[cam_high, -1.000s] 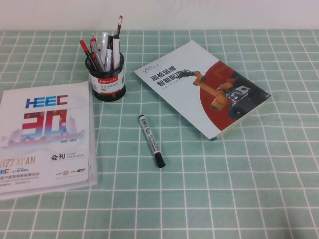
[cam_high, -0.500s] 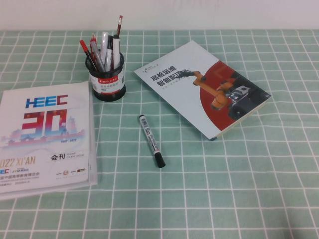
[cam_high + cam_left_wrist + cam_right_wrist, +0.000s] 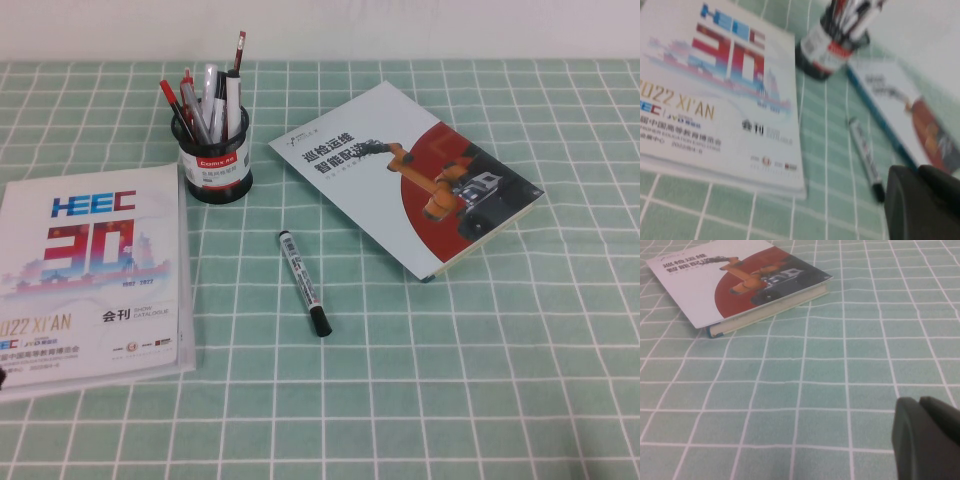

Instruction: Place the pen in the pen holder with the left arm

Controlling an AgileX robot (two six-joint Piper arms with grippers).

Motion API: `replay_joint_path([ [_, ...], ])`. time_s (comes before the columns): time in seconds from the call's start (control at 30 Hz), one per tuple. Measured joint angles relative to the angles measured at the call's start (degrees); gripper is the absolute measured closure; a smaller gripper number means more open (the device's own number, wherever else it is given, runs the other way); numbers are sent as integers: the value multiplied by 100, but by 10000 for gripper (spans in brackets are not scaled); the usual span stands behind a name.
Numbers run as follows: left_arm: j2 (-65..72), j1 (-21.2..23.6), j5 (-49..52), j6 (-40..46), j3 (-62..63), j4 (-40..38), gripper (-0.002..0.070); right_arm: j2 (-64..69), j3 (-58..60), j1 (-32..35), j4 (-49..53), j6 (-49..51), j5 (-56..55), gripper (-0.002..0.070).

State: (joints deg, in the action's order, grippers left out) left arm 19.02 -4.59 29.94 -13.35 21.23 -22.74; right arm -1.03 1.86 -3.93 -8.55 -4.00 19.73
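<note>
The pen point(image 3: 304, 283), white with a black cap and tail, lies flat on the green checked cloth at the table's middle. The pen holder point(image 3: 215, 160), a black mesh cup with a red-and-white label, stands behind it to the left and holds several pens. In the left wrist view the pen point(image 3: 866, 157) lies just ahead of my left gripper point(image 3: 917, 171), which is shut and empty; the holder point(image 3: 827, 47) is farther off. My right gripper point(image 3: 919, 403) is shut and empty over bare cloth. Neither gripper shows in the high view.
A white HEEC catalogue point(image 3: 90, 270) lies left of the pen, close to the holder. A thick book with an orange robot arm on its cover point(image 3: 400, 175) lies to the right; it also shows in the right wrist view point(image 3: 735, 280).
A small dark sliver has appeared at the lower left edge of the high view. The pen, holder and books have not moved.
</note>
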Motion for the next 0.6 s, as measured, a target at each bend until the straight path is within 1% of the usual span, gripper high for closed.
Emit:
replay_joint_path([
  [0.17, 1323, 0, 1226, 758, 1157, 10, 675, 0, 0, 0, 0, 0, 0, 696],
  [0.23, 1807, 0, 1551, 1034, 1529, 10, 675, 0, 0, 0, 0, 0, 0, 696],
  [0.33, 2527, 0, 1849, 1402, 2004, -78, 675, 0, 0, 0, 0, 0, 0, 696],
  [0.5, 3722, -27, 2029, 1794, 2654, -275, 675, 0, 0, 0, 0, 0, 0, 696],
  [0.6, 4376, -202, 2083, 1848, 3003, -277, 675, 0, 0, 0, 0, 0, 0, 696],
])
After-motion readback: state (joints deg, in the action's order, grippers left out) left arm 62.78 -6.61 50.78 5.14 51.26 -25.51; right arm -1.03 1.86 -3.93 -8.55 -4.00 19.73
